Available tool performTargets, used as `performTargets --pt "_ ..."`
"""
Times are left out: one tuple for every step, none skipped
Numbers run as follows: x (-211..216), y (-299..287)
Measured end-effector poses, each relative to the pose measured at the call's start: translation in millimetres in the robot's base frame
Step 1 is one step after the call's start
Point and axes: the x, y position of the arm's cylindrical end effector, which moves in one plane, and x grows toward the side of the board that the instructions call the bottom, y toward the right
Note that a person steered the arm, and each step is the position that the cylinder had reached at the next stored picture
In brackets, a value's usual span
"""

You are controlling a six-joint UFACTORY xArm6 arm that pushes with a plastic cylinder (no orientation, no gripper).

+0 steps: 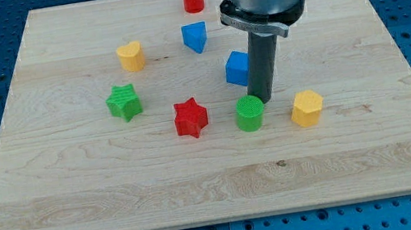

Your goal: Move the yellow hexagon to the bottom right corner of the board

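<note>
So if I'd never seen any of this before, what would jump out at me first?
Probably the big grey arm dropping in from the view's top, ending in a dark rod whose tip rests just behind the green cylinder, beside a blue block. Then the bright blocks scattered on the pale wooden board: the yellow hexagon right of the tip, a red star and a green star to the left.
</note>
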Motion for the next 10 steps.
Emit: performTargets --pt "4 19" --pt "9 65" --pt "22 99" --pt "28 85" --pt "22 52" --pt "5 38" --pt "18 14" --pt "47 3" --pt "48 3" --pt "48 41"
